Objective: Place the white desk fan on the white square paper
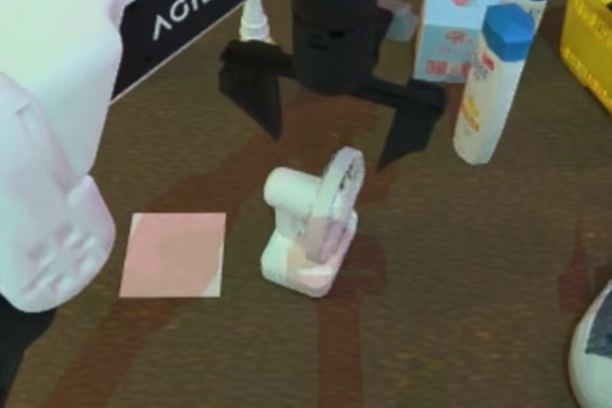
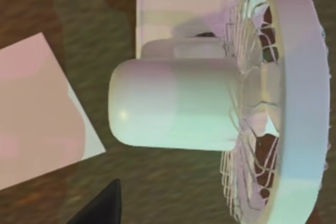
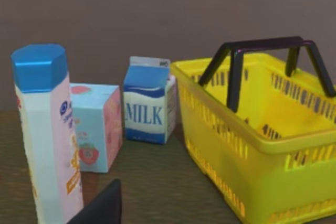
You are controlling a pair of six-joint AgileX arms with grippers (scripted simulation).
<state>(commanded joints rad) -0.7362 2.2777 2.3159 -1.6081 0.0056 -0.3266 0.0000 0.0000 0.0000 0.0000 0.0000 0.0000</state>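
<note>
Left gripper (image 1: pixel 330 126) hung above the table just beyond the white desk fan (image 1: pixel 311 226), black fingers (image 1: pixel 256 88) spread wide apart, gripping nothing; the arm behind it read "AGILE X" in white on a black band. The fan stood upright on the brown table (image 1: pixel 459 284) near the middle: round grilled head facing right, cylindrical motor housing sticking out left, squarish rounded base underneath. Left wrist view showed the motor cylinder (image 2: pixel 173 103) and wire grille close up, with one dark fingertip (image 2: pixel 102 208) at the frame edge. The white square paper (image 1: pixel 174 255) lay flat left of the fan, close by but not touching, pink-tinted across most of its face. Far right: tall white bottle (image 1: pixel 490 83) with blue cap, orange print unreadable. Beside it a light blue carton (image 1: pixel 449 33) with a strawberry graphic, then a blue-and-white carton (image 3: pixel 148 107) marked "MILK". Yellow basket (image 3: pixel 252 145) with black handles at the far right edge; no contents visible in it. The white cone tip of a mostly hidden object (image 1: pixel 254 18) showed behind the left gripper, unidentifiable. Right arm was parked at the near right corner; only one dark finger (image 3: pixel 102 208) showed in its wrist view, so can't tell its state.
</note>
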